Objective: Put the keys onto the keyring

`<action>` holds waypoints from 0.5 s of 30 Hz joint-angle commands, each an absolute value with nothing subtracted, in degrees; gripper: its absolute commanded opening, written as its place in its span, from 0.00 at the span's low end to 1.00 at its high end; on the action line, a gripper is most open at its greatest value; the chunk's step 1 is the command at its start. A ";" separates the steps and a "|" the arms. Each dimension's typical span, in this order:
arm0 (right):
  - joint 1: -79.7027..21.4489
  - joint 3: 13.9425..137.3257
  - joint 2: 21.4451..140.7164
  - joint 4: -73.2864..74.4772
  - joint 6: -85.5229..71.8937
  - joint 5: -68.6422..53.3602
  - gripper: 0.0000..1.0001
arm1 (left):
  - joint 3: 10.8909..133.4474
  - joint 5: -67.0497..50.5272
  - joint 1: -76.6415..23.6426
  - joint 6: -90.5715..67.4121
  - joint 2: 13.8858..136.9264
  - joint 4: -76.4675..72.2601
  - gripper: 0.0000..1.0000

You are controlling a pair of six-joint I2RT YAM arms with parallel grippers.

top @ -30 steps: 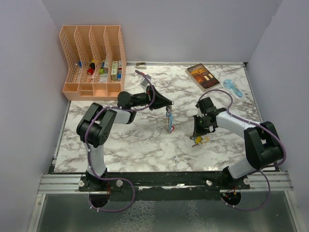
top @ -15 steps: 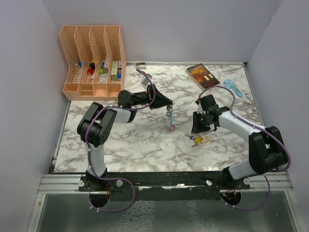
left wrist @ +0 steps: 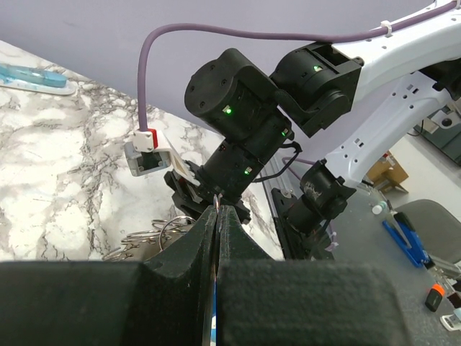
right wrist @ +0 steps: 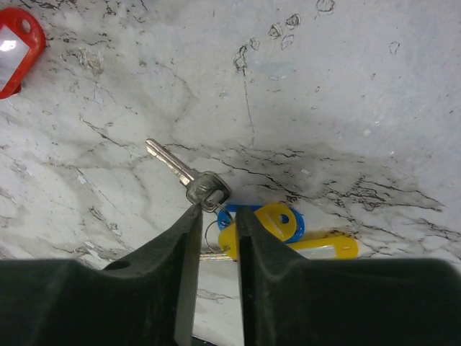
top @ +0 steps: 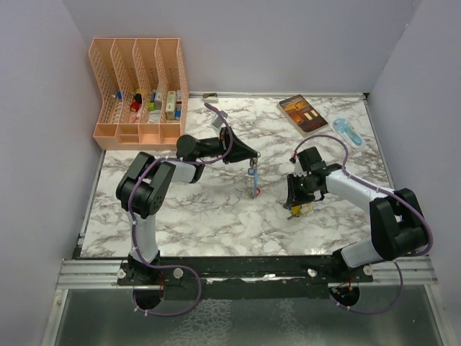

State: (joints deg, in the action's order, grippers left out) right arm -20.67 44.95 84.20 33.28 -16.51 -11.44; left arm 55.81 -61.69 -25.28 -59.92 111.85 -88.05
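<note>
My left gripper (top: 252, 156) is shut on the thin metal ring (left wrist: 216, 205) of the keyring (top: 253, 180). The bunch hangs below it over the table's middle, with a light-blue piece and a small red tag (right wrist: 16, 49). My right gripper (top: 297, 200) is low over a loose silver key (right wrist: 189, 179), which lies on the marble with yellow (right wrist: 288, 229) and blue tags. In the right wrist view, the right gripper (right wrist: 218, 210) is narrowly open. Its jaws straddle the key's small ring without closing on it.
A peach file organizer (top: 137, 90) stands at the back left. A brown book (top: 302, 113) and a light-blue object (top: 348, 131) lie at the back right, and a small item (top: 210, 96) lies by the back wall. Purple walls enclose the table.
My right gripper pulled back from the loose keys half a second ago and has now come down over them again. The left gripper and the hanging keyring have barely moved.
</note>
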 commanded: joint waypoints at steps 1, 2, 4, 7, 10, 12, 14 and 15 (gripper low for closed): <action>-21.01 44.03 84.41 31.41 -16.51 -13.41 0.20 | 57.41 -62.36 -25.58 -60.73 112.41 -102.37 0.00; -20.99 43.97 84.48 31.38 -16.54 -13.52 0.17 | 57.45 -62.32 -25.64 -60.79 112.49 -102.35 0.00; -21.00 43.95 84.44 31.34 -16.64 -13.38 0.13 | 57.50 -62.33 -25.58 -60.73 112.65 -102.35 0.00; -21.01 43.94 84.62 31.33 -16.69 -13.43 0.10 | 57.71 -62.40 -25.58 -61.04 113.01 -102.39 0.00; -21.00 44.03 84.90 31.30 -16.58 -13.58 0.09 | 57.84 -62.40 -25.63 -61.24 113.22 -102.35 0.00; -21.01 44.03 85.19 31.00 -16.65 -13.62 0.12 | 57.88 -62.53 -25.62 -61.24 113.16 -102.39 0.00; -21.01 44.10 85.43 30.57 -16.90 -13.98 0.20 | 57.93 -62.73 -25.58 -61.38 113.20 -102.39 0.00; -20.98 44.12 85.58 30.40 -16.80 -14.35 0.22 | 57.92 -62.75 -25.59 -61.40 113.20 -102.39 0.00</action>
State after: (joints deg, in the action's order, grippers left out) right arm -20.67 44.38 84.75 32.69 -16.69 -12.38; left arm 56.25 -61.89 -25.28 -60.86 112.86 -88.05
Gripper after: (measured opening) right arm 0.180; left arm 0.011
